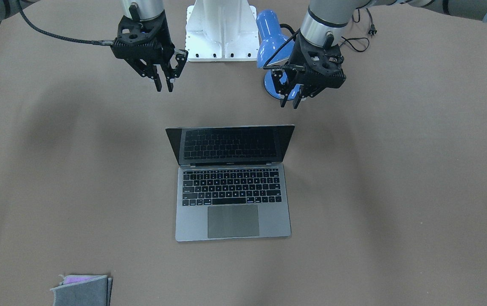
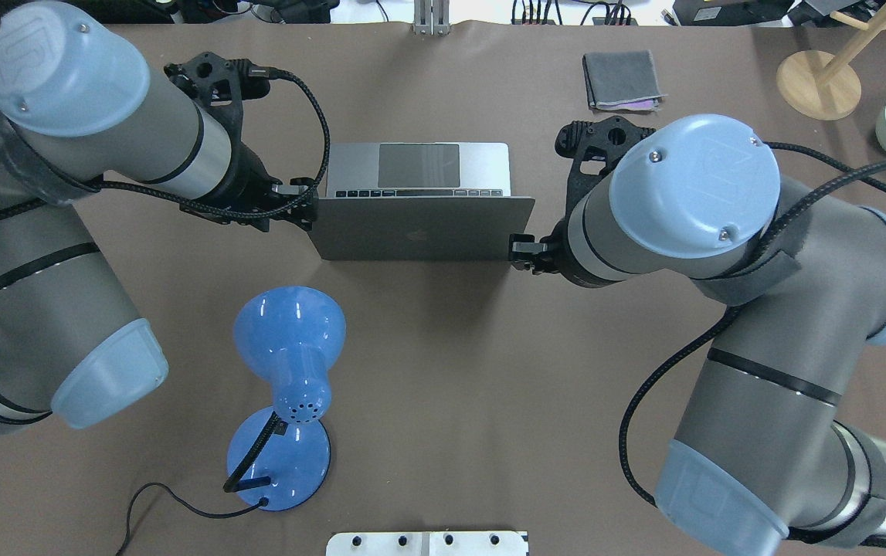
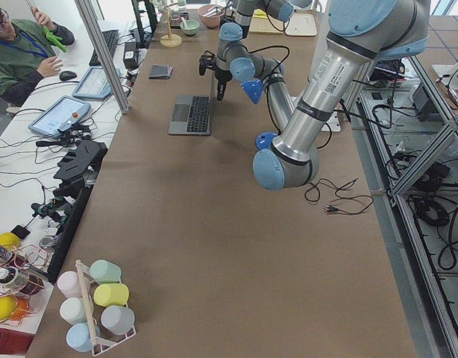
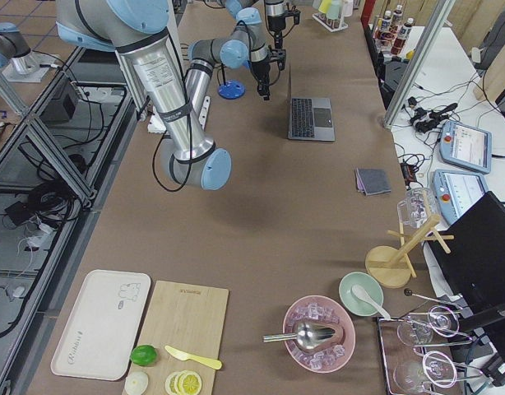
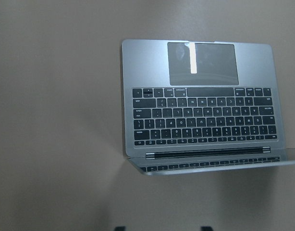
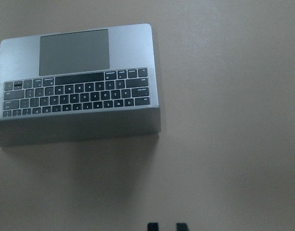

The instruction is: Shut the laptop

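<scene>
Both grippers (image 1: pixel 289 105) (image 1: pixel 164 89) behind laptop (image 1: pixel 232 199) lid

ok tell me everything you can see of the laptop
The laptop is thin, grey and metal-looking, open, its base flat on the brown table, front edge away from the robot. It has black keys, a large grey trackpad and a glossy black screen, dark, mirroring the keys. The grey lid back faces the robot. Only the table touches it; the left gripper and right gripper hang clear of it.
</scene>
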Controlling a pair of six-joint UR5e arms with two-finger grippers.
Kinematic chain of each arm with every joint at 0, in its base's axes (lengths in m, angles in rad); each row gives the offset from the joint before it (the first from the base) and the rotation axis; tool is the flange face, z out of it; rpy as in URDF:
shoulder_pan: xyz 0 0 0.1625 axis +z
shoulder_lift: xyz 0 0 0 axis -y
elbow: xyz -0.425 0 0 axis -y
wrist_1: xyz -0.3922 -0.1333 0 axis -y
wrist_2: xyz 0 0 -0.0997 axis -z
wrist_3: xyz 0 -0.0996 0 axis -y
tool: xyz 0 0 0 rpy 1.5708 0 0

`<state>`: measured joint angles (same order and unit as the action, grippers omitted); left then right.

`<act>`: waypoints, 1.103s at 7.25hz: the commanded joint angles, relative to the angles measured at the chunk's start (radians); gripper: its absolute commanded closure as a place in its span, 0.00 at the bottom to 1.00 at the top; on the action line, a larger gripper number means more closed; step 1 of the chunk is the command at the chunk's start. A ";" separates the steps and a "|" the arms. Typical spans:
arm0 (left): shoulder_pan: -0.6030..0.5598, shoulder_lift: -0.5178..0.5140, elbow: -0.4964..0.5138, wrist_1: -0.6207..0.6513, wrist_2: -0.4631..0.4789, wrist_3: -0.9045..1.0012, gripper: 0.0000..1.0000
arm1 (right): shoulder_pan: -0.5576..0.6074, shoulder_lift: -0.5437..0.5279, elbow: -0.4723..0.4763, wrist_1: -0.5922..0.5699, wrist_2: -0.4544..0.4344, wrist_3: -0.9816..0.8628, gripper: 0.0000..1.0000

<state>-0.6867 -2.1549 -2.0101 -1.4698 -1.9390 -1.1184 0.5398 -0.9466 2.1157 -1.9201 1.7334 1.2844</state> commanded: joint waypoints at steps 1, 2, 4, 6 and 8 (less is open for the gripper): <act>0.012 -0.020 0.016 0.000 0.014 -0.009 1.00 | -0.001 0.046 -0.049 0.003 0.002 0.003 1.00; 0.012 -0.031 0.028 0.000 0.014 -0.009 1.00 | -0.001 0.080 -0.090 0.007 0.002 0.003 1.00; 0.012 -0.042 0.050 0.000 0.014 -0.009 1.00 | 0.012 0.120 -0.166 0.024 0.000 0.001 1.00; 0.012 -0.063 0.074 -0.001 0.015 -0.009 1.00 | 0.049 0.127 -0.247 0.120 0.002 -0.005 1.00; 0.012 -0.097 0.126 -0.004 0.015 -0.001 1.00 | 0.078 0.156 -0.301 0.127 0.003 -0.017 1.00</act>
<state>-0.6749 -2.2318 -1.9147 -1.4717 -1.9238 -1.1243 0.6012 -0.8045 1.8490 -1.8036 1.7358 1.2738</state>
